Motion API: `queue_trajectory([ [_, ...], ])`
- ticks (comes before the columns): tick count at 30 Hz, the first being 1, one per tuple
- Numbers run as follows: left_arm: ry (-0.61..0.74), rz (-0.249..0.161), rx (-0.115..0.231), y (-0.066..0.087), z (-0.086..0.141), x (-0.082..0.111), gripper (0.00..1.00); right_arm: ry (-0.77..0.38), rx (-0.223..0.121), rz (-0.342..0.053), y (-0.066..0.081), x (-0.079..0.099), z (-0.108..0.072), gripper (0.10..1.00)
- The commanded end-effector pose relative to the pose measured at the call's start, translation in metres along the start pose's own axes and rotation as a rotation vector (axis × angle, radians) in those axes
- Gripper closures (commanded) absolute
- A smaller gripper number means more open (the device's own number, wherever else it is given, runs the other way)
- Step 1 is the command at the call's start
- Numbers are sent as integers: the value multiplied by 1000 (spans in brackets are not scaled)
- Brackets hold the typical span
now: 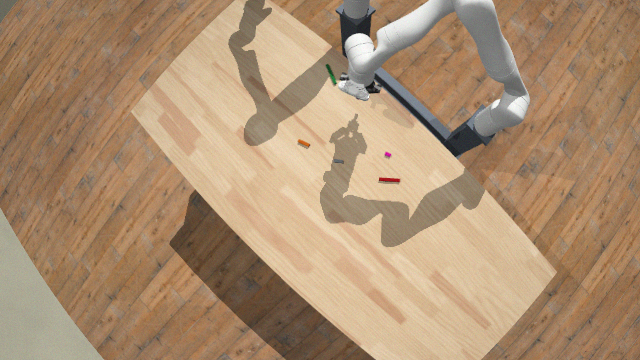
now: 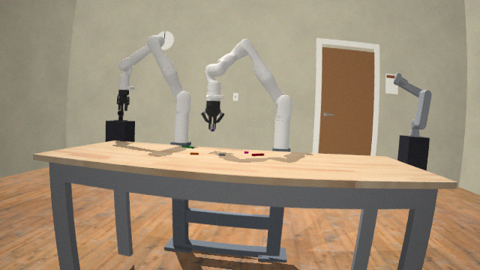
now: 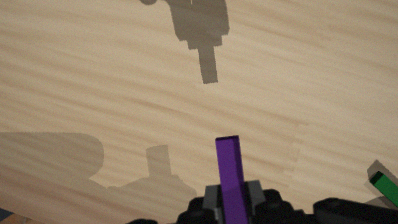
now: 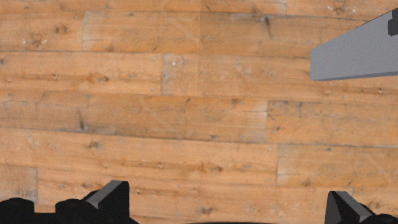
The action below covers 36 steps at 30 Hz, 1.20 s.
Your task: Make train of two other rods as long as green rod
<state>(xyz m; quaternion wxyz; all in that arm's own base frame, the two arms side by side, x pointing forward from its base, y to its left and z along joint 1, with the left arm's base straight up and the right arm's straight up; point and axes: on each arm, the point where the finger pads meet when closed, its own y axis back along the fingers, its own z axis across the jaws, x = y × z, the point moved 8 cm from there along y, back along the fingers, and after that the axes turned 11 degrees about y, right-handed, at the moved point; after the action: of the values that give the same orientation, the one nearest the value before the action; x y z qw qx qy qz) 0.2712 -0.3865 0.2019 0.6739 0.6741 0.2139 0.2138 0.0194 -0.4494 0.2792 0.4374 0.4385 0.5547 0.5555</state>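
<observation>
My left gripper (image 2: 212,126) (image 3: 235,204) is shut on the purple rod (image 2: 212,130) (image 3: 228,157) and holds it well above the table. In the top view the wrist hides this rod. The green rod (image 1: 331,74) (image 2: 187,147) (image 3: 388,188) lies near the table's arm-side edge, close to the left gripper in that view. The orange rod (image 1: 304,143) (image 2: 194,154), grey rod (image 1: 339,161) (image 2: 222,154), magenta rod (image 1: 388,155) (image 2: 246,152) and red rod (image 1: 389,180) (image 2: 258,154) lie flat and apart. My right gripper (image 4: 229,190) is open and empty, over the floor.
The wooden table (image 1: 350,280) (image 2: 300,172) carries shadows of both arms; one covers the grey rod. A dark pedestal (image 2: 120,131) stands behind the table, below the right gripper in the exterior view. A grey beam (image 4: 357,55) shows in the right wrist view.
</observation>
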Motion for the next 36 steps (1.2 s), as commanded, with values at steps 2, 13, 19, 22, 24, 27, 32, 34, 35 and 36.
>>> queue_trajectory([
  [2, 0, 0, -2, 1, 0, 0, 861, 0, 0, -2, 1, 0, 0, 99],
  [13, -18, 0, -1, 1, 0, 2, 861, 0, 0, -2, 1, 0, 0, 99],
  [19, -66, -1, 1, 0, -2, 9, 861, 0, 0, -2, 1, 0, 0, 99],
  [22, -90, -1, 2, 0, -3, 12, 861, 0, 0, -2, 1, 0, 0, 99],
  [24, -104, -2, 2, 0, -3, 14, 861, 0, 0, -2, 1, 0, 0, 99],
  [27, -153, -2, 4, 0, -5, 20, 861, 0, 0, -2, 1, 0, 0, 99],
  [32, -255, -4, 6, -1, -9, 33, 861, 0, 0, -2, 1, 0, 0, 99],
  [34, -303, -5, 7, -1, -11, 39, 861, 0, 0, -2, 1, 0, 0, 99],
  [35, -329, -5, 8, -1, -12, 42, 861, 0, 0, -2, 1, 0, 0, 99],
  [36, -355, -6, 8, -2, -13, 45, 861, 0, 0, -2, 1, 0, 0, 99],
])
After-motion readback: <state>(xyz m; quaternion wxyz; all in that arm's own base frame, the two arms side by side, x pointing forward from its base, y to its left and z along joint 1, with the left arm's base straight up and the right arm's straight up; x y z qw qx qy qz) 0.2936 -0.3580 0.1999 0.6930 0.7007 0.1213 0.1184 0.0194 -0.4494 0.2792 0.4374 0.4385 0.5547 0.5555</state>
